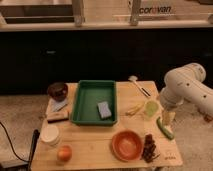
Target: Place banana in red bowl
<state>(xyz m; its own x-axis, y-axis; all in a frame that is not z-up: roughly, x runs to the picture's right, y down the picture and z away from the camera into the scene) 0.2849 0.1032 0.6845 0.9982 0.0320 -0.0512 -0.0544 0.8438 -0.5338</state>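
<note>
The banana (135,109) is a pale yellow shape lying on the wooden table (95,145), just right of the green tray. The red bowl (127,145) stands empty near the table's front edge, below the banana. My white arm (186,85) comes in from the right and bends down. The gripper (167,118) hangs over the table's right edge, to the right of the banana and above and to the right of the bowl. It sits close to a light green object (152,107) and holds nothing that I can see.
A green tray (80,102) holds a blue sponge (104,109). A dark bowl (57,90), white cup (50,134), orange fruit (64,153), long green item (165,128), dark brown item (149,147) and white utensil (137,82) also lie on the table.
</note>
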